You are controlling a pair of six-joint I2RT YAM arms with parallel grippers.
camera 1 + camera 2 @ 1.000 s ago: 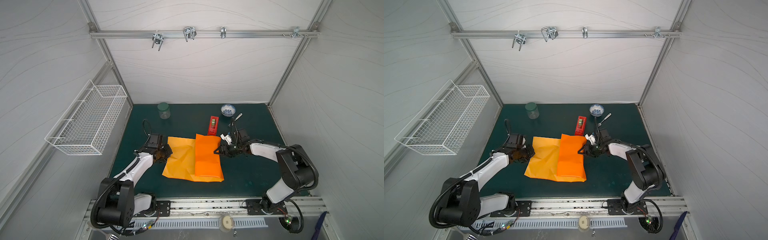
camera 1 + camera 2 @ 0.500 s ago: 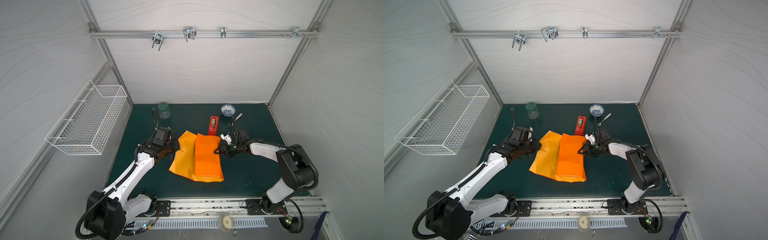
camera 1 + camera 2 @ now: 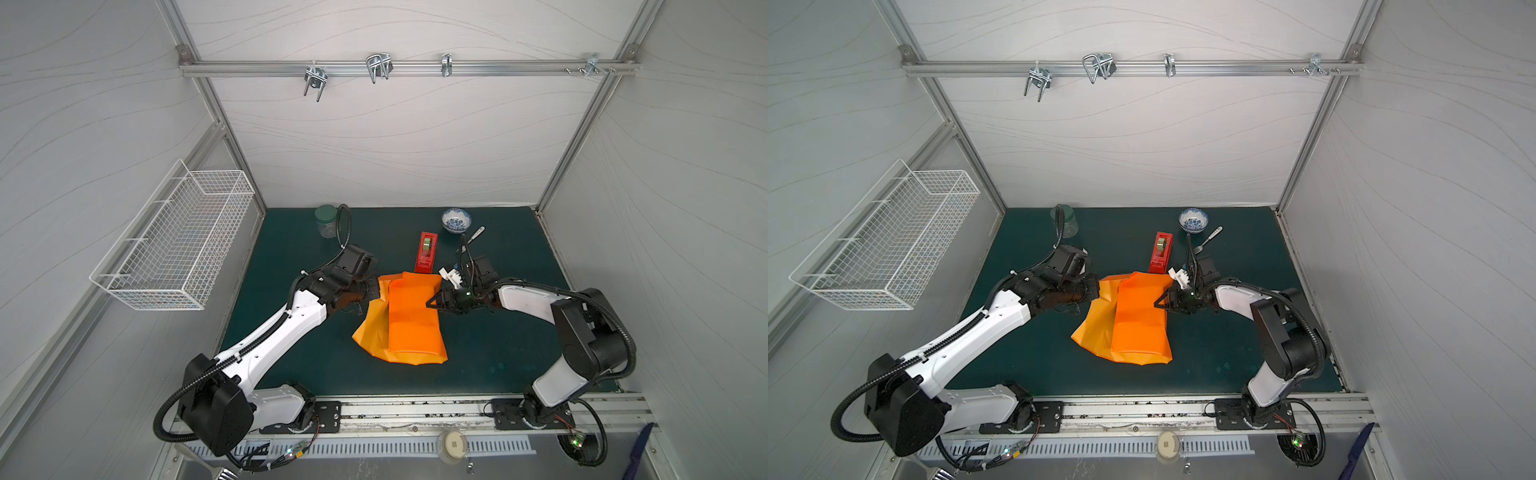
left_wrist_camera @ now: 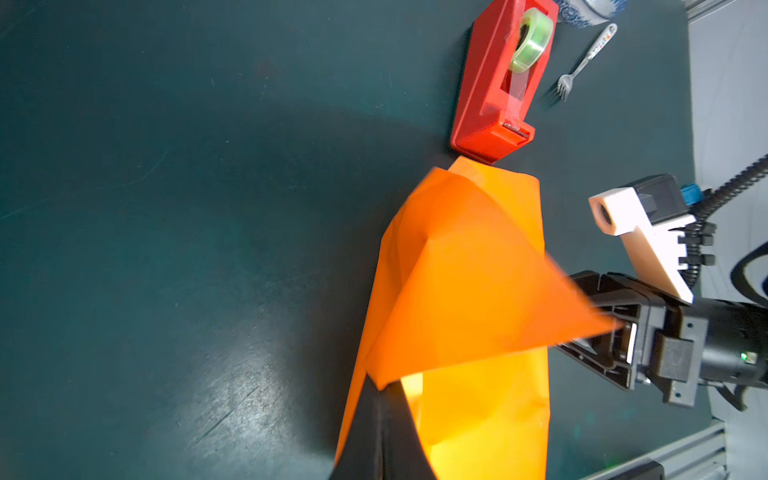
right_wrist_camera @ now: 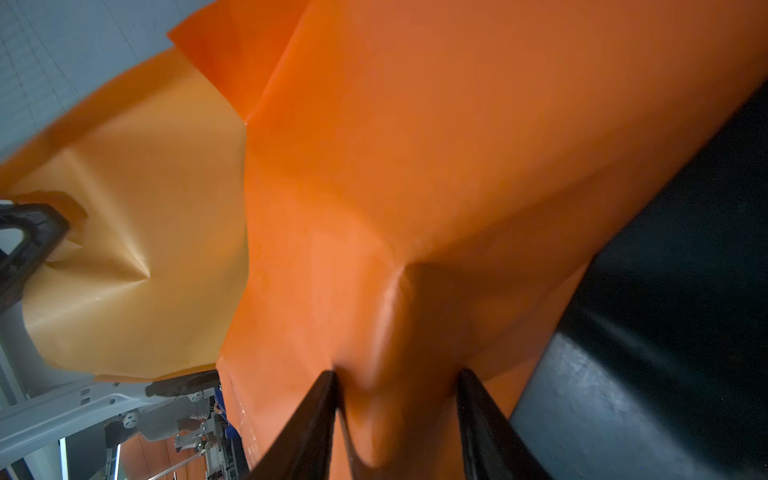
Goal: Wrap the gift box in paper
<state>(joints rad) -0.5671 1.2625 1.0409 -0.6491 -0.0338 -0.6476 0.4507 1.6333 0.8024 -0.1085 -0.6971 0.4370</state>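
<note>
— Where is the paper?

— The paper [image 3: 411,320] lies on the bench [image 3: 291,332], just on the near side of the dispenser [image 3: 427,252]. Its far tip reaches the dispenser's cutter end. It is folded into a long hump, with a brighter flap over the top and a paler flap raised on the side left of the dispenser.

— And the box?

— Hidden. Only the paper's hump shows, so I cannot tell how the box sits under it.

— The left end effector?

— Nearer than the dispenser and to its left, the left end effector [image 3: 373,291] is closed. It pinches the paler flap's edge and holds it up off the bench.

— The right one?

— The right end effector [image 5: 397,374] is just on the near side of the dispenser's cutter end, at the hump's right flank. Its jaws stand partly apart, clamping a ridge of paper that touches both.
</note>
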